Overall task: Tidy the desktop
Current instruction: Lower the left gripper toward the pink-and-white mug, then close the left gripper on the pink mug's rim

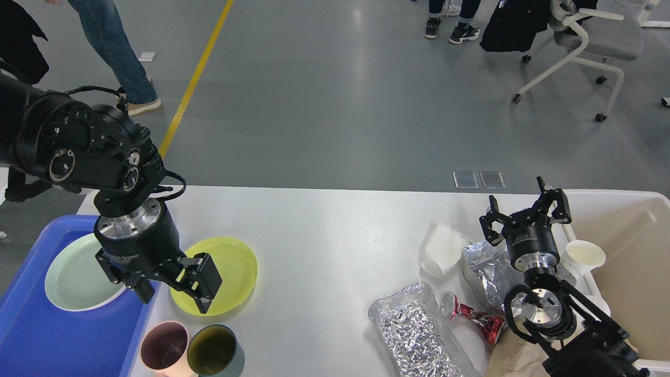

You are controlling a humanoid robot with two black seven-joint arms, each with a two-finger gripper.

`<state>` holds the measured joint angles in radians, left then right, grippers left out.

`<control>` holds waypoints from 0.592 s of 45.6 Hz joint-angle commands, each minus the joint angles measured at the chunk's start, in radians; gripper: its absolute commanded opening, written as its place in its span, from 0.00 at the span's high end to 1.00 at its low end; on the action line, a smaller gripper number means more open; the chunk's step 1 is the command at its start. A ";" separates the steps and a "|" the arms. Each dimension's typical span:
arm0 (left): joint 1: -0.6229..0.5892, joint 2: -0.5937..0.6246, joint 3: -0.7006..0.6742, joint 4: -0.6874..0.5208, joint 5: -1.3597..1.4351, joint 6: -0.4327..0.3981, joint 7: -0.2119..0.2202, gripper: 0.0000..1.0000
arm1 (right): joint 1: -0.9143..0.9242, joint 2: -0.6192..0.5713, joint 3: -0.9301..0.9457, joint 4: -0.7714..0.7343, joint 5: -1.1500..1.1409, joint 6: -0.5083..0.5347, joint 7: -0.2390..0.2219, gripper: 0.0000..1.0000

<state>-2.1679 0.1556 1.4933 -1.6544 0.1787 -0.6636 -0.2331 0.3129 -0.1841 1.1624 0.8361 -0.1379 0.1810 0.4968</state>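
A wide white desktop (324,246) spans the scene; at its left, the left gripper (175,293) hangs fingers apart over a yellow plate (235,267) beside a blue tray (36,335), likely to grasp it, while the right gripper (526,212) is spread empty near a cream bin (628,209).

On the desktop (324,246), a tray (31,335) lies left, a bin (628,251) right.

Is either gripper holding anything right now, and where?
Nothing is held. The left gripper hangs open over the yellow plate; the right gripper is open and empty.
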 commanded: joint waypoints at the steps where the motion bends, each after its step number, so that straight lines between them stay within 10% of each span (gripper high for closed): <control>1: 0.082 -0.002 0.076 -0.005 0.001 0.131 0.000 0.06 | 0.000 -0.001 0.000 0.000 0.000 0.000 0.000 0.00; 27: 0.312 -0.002 0.185 -0.005 0.002 0.375 0.006 0.06 | -0.002 -0.003 0.000 0.001 0.000 0.000 0.000 0.00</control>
<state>-1.8860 0.1538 1.6741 -1.6591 0.1810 -0.3282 -0.2322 0.3113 -0.1873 1.1628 0.8362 -0.1382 0.1810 0.4968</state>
